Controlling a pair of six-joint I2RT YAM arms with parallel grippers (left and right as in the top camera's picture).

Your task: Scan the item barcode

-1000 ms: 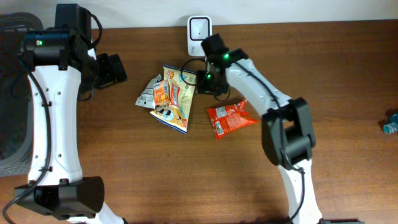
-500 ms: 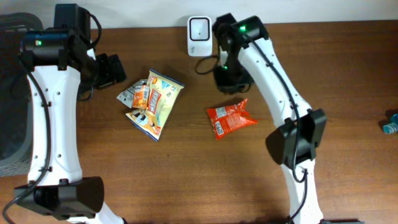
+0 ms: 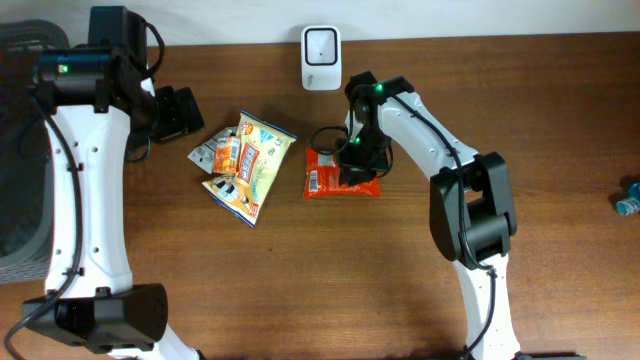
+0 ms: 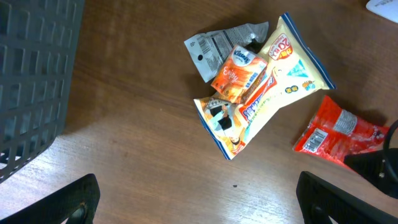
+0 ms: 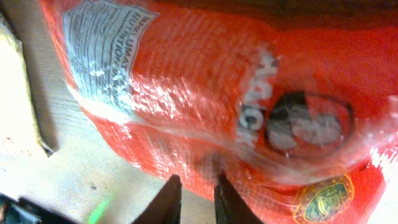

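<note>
Red packet (image 3: pixel 320 173) | right half hidden under right arm (image 3: pixel 420 125) | jaws opening at it

Upper left in my right wrist view, I read "NUTRITION" on the white panel (image 5: pixel 99 56) of the red packet (image 5: pixel 199 81); the rest is blurred.

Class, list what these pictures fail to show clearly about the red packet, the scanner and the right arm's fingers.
Right wrist: too close and blurred to tell whether the fingers pinch the red packet.
Overhead: the right arm itself covers those fingers.
Left wrist: scanner cut off by the corner.
</note>
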